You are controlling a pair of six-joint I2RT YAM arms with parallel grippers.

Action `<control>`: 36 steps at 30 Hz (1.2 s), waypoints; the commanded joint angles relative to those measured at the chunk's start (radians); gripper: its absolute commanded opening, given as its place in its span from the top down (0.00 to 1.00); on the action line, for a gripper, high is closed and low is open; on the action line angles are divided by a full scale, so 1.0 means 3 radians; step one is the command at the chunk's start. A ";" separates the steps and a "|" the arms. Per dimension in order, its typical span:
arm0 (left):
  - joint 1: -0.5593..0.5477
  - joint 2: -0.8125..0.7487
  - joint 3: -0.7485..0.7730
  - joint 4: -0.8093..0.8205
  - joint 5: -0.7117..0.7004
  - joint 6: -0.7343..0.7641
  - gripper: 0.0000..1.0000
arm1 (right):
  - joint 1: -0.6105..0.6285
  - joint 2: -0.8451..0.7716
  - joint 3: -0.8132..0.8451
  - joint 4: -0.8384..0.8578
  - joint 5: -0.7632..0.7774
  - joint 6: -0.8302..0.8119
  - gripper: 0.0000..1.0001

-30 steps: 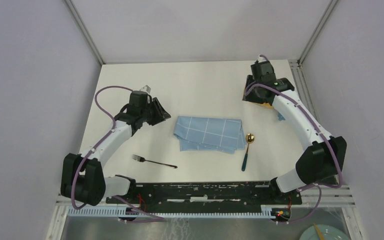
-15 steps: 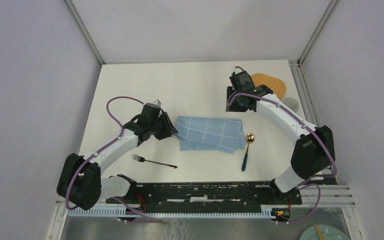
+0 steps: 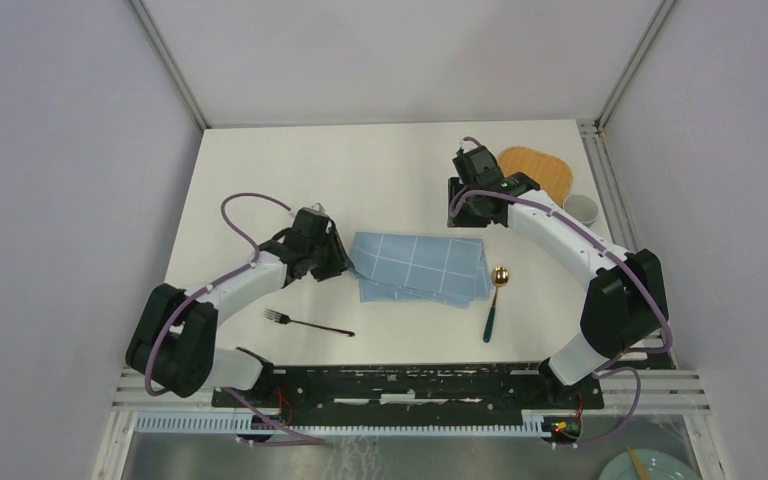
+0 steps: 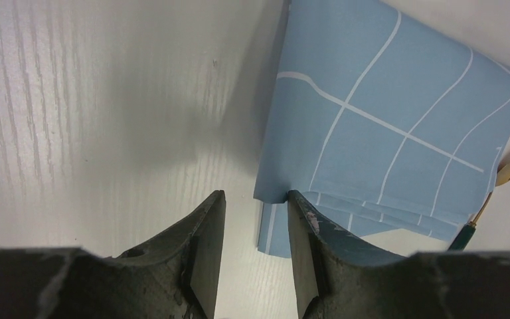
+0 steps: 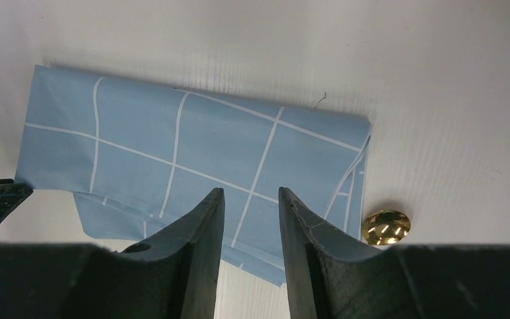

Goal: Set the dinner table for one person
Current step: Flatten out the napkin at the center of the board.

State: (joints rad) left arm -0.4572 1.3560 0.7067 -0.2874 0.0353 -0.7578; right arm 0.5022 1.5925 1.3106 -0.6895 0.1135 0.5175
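The dinner table (image 3: 260,170) is a white top. A folded blue checked cloth (image 3: 420,268) lies at its centre. My left gripper (image 3: 340,262) stands open low at the cloth's left edge. In the left wrist view the cloth's near corner (image 4: 271,194) shows between the fingertips of that gripper (image 4: 255,197), ungripped. My right gripper (image 3: 470,215) hovers open by the cloth's far right corner. The right wrist view looks down past its open jaws (image 5: 250,191) onto the cloth (image 5: 192,139). A dark fork (image 3: 308,324) lies front left of the cloth and a gold spoon (image 3: 494,300) to its right.
A wooden board (image 3: 542,170) lies at the back right with a small pale cup (image 3: 581,208) beside it near the table's right edge. A pale green plate (image 3: 650,468) sits below the table at the bottom right. Grey walls enclose the table.
The right arm swung from over the board at the back right toward the cloth's far corner, uncovering board and cup. The left gripper moved right and nearer, up to the cloth's left edge.
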 commanded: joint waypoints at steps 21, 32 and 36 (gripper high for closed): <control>-0.0123 0.0420 0.0037 0.0625 -0.0013 -0.0062 0.98 | 0.0029 -0.0015 -0.0109 0.0049 0.0125 -0.0073 0.60; -0.0210 -0.0051 0.0380 0.0245 -0.0261 -0.0125 0.98 | 0.0129 -0.0164 -0.0679 0.0166 0.0159 -0.0034 0.62; -0.0229 -0.0094 0.0604 0.0148 -0.0278 -0.0145 0.98 | 0.0168 -0.0289 -0.0836 0.0177 0.0190 0.0005 0.62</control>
State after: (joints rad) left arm -0.5201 1.3720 0.7948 -0.2459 -0.0032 -0.7647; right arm 0.5381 1.5829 1.0882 -0.6727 0.1387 0.5079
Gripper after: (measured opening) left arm 0.043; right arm 0.381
